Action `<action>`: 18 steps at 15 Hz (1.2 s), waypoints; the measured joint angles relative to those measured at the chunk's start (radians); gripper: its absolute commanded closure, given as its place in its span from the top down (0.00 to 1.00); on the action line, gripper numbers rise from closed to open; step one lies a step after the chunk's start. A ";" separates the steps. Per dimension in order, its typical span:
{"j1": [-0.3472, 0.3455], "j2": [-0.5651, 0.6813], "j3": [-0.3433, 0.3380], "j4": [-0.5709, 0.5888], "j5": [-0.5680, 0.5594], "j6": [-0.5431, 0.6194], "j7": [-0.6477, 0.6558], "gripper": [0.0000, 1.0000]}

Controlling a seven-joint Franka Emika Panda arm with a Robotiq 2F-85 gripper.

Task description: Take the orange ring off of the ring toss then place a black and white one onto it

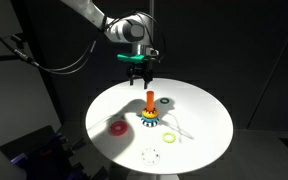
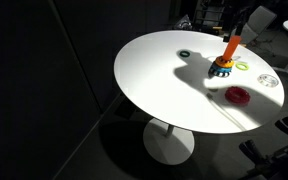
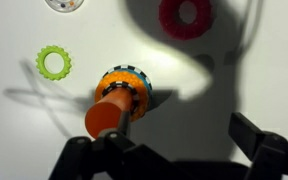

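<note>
At the near side of the white counter (image 1: pixel 199 125) in an exterior view lies the red ring (image 1: pixel 118 127), flat, to the left of the ring toss (image 1: pixel 150 105). That upright orange peg stands mid-counter on a blue base. The black and white one (image 3: pixel 124 73), its rim in dark and pale segments, sits round the foot. Above the peg's tip and apart from it hangs the tool (image 1: pixel 137 75), jaws wide and empty.
</note>
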 measured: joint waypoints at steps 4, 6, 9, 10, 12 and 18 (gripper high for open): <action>-0.002 -0.030 -0.005 -0.010 0.000 -0.046 0.005 1.00; -0.003 -0.047 -0.009 -0.016 0.000 -0.062 0.009 1.00; -0.003 -0.077 -0.014 -0.026 0.000 -0.093 0.022 1.00; -0.003 -0.091 -0.014 -0.033 0.000 -0.104 0.033 1.00; -0.002 -0.119 -0.014 -0.047 0.000 -0.136 0.055 1.00; 0.002 -0.225 -0.013 -0.106 0.000 -0.197 0.098 1.00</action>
